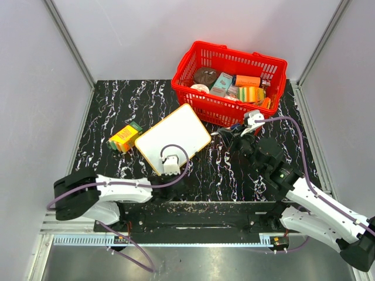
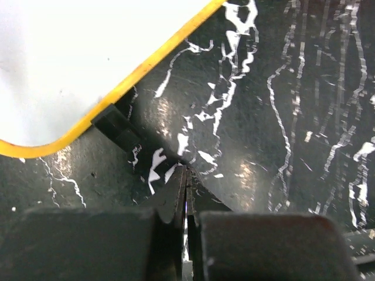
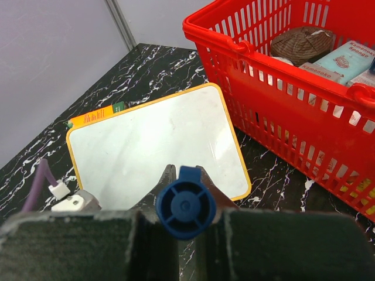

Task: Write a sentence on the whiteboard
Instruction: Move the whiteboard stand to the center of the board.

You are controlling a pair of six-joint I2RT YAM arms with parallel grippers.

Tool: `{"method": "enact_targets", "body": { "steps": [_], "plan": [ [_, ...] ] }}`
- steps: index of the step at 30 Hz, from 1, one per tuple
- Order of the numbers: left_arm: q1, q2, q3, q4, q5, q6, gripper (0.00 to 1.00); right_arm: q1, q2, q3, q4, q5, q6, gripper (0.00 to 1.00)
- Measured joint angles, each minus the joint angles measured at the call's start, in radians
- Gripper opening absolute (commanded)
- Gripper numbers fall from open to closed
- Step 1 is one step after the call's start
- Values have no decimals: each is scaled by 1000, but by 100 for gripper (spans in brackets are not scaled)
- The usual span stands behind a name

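Right pincer (image 3: 186,182) clamps a blue marker (image 3: 186,204), hovering right of the board (image 3: 158,146). Left pincer (image 2: 186,178) is pinched shut and empty at the board's near edge. Board lies flat on worktop (image 1: 234,175), left of basket (image 1: 202,108), blank. I judge all writing remains.

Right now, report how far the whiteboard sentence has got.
Done: the right fingers are shut on a blue marker, so the pen is picked up. In hand: the marker is off the whiteboard, beside the red basket, not touching the board. Left: the board is blank, so all the writing is to do. The left fingers are shut and empty at the board's near edge.
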Motion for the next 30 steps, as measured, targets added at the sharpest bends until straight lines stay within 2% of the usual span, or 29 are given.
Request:
{"method": "enact_targets", "body": {
  "steps": [3, 10, 17, 23, 30],
  "plan": [
    [24, 50, 10, 22, -7, 3, 0, 0, 0, 0, 0, 0, 0, 0],
    [134, 57, -3, 93, 14, 24, 0, 0, 0, 0, -1, 0, 0, 0],
    [175, -45, -75, 61, 23, 26, 0, 0, 0, 0, 0, 0, 0, 0],
    [270, -141, -137, 46, 50, 65, 0, 0, 3, 0, 0, 0, 0, 0],
    [365, -139, -130, 56, 103, 151, 0, 0, 3, 0, 0, 0, 0, 0]
  ]
}}
